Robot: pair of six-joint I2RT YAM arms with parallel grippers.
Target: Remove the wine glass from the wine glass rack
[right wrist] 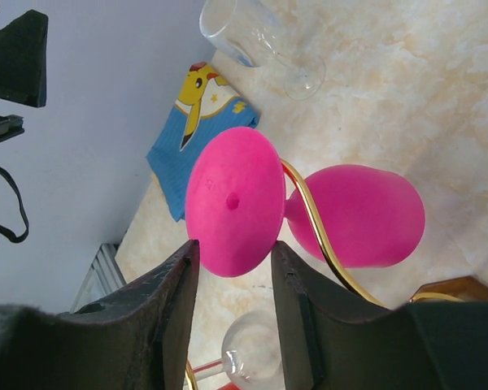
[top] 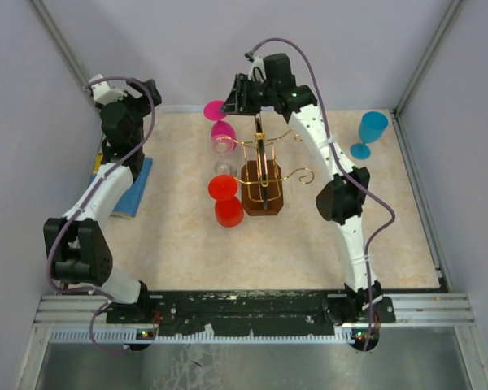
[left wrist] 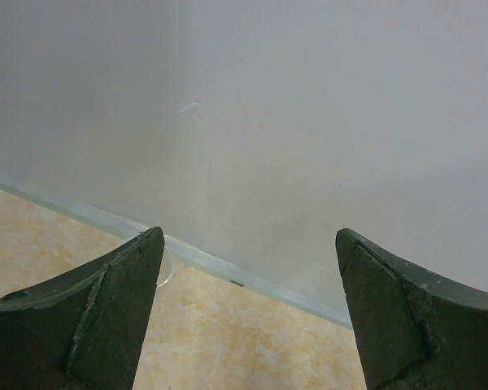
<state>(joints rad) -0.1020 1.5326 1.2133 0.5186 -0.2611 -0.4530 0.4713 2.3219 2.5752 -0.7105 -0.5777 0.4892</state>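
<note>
Logged wine glass rack at centre of tabletop: thin gold wire stand, scroll-ended arms, dark brown hexagonal wooden base. Noted red glass inverted, just beside base on the left-edge side, and clear glass just beyond it. Found pink wine glass hung on rack arm toward far edge.

Right wrist view alone showed gold wire crossing the stem between foot and bowl. Same view showed right gripper partly open, fingers flanking the foot's rim; could not tell whether pressing. Also showed a yellow cartoon print on blue cloth at left edge.

Overhead alone showed blue glass upright by far right corner. Left gripper gaped wide, empty, facing wall near far left corner.
</note>
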